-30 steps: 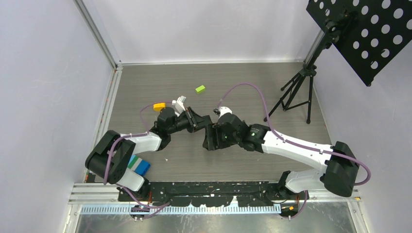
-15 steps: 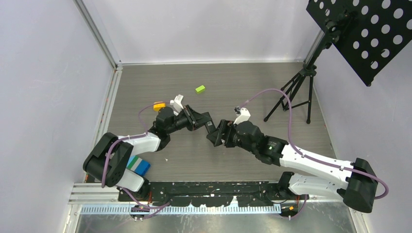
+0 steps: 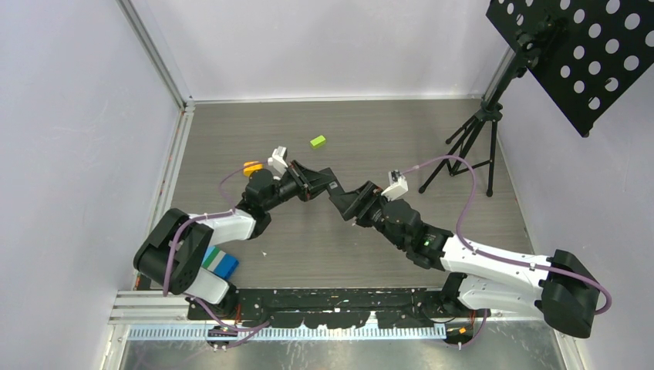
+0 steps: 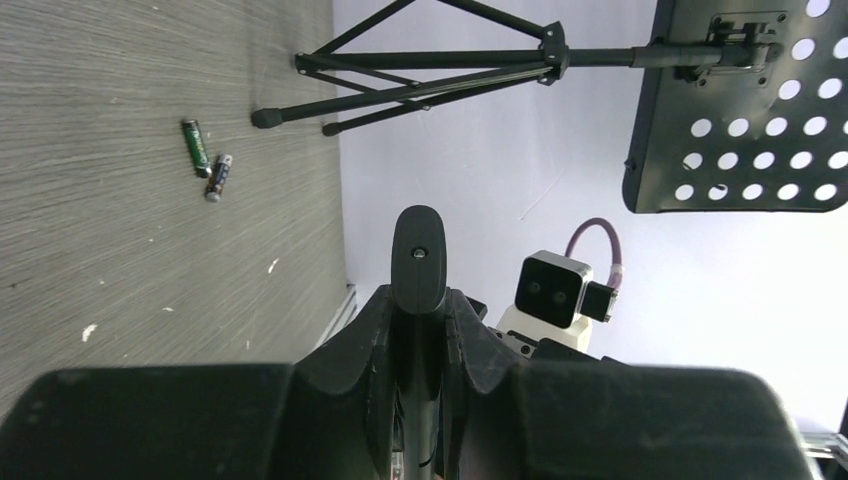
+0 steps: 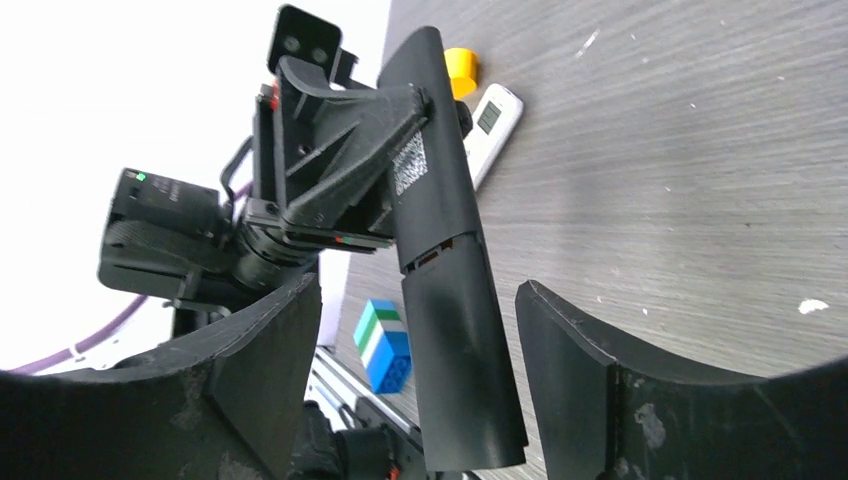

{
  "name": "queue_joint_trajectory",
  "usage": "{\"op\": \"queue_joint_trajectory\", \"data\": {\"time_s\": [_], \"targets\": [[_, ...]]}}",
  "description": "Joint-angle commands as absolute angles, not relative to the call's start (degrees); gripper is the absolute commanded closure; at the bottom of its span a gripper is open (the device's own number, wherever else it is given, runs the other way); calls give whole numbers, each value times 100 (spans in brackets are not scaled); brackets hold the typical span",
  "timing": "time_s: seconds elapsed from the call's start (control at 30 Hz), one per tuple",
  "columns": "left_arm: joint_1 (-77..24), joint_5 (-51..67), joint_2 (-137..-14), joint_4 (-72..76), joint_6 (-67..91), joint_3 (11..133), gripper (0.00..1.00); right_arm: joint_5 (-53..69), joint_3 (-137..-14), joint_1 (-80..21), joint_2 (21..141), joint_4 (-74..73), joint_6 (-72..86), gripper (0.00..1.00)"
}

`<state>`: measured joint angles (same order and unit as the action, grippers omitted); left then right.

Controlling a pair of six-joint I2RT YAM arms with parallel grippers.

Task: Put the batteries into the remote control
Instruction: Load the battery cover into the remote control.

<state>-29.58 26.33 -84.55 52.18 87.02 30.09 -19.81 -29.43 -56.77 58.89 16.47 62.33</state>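
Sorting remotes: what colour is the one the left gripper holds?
Black remote; clearest in the right wrist view.

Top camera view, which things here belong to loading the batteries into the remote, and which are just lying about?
For the job:
black remote, held up off the table
batteries, two loose on the table

Lying about:
white remote
orange piece
green block
blue-and-green block
tripod stand with its perforated board

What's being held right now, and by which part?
The left gripper is shut on the black remote, gripping it near the end away from the right gripper. The right gripper is open around the remote's free end, holding nothing.
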Motion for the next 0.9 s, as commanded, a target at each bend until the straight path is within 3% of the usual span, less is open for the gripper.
{"op": "queue_joint_trajectory", "data": {"time_s": [0.0,0.53,0.87], "targets": [[-2953,2575,-8477,5814,9026,3266,100,-2449,-2834,-5669,5841,2480,6424,26],[-2953,2655,-8283,5943,9494,3258,100,-2643,-2443,-5652,6245,3700,6602,71],[-3016,2787,-8310,6474,9978,3188,100,-2501,-2475,-5604,6890,4608,6592,73]]}}
